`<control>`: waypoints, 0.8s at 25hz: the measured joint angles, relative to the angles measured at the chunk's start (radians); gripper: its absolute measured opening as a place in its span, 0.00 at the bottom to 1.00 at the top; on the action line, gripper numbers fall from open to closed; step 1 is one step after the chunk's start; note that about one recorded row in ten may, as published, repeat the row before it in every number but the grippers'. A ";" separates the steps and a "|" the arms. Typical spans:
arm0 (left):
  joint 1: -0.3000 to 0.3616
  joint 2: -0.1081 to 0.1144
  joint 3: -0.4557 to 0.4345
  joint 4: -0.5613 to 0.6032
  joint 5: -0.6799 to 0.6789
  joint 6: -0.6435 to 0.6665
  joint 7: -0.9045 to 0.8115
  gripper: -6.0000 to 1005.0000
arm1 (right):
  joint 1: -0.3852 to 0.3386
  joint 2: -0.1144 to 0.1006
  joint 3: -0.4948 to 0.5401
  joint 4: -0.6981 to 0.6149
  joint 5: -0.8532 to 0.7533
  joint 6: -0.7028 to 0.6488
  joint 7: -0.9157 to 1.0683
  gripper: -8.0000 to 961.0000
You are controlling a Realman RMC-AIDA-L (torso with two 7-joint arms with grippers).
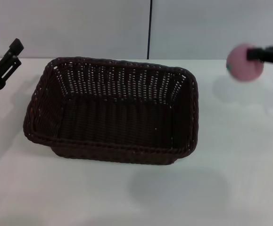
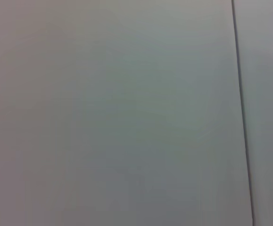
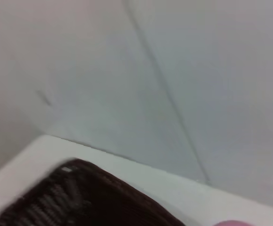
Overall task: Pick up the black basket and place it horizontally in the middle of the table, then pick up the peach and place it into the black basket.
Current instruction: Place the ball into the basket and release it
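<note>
The black basket (image 1: 112, 110) lies lengthwise in the middle of the white table (image 1: 230, 160), open side up and empty. Its rim also shows in the right wrist view (image 3: 79, 193). My right gripper (image 1: 261, 54) is at the far right, shut on the pink peach (image 1: 244, 63) and holding it in the air above the table, to the right of the basket. A sliver of the peach shows in the right wrist view (image 3: 233, 223). My left gripper (image 1: 2, 63) is raised at the far left, apart from the basket, fingers spread and empty.
A grey wall with a dark vertical seam (image 1: 150, 28) stands behind the table. The left wrist view shows only this wall and seam (image 2: 242, 113). The peach's shadow (image 1: 230, 89) falls on the table right of the basket.
</note>
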 joint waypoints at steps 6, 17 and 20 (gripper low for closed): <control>0.001 -0.001 0.005 -0.004 0.000 0.011 -0.003 0.70 | 0.097 -0.006 -0.075 -0.037 0.105 -0.042 0.011 0.02; 0.028 -0.002 0.001 -0.051 0.000 0.078 -0.002 0.70 | 0.342 -0.004 -0.181 0.386 0.106 0.127 -0.231 0.02; 0.039 -0.002 -0.002 -0.052 -0.001 0.078 -0.001 0.70 | 0.367 0.000 -0.213 0.454 0.108 0.157 -0.258 0.02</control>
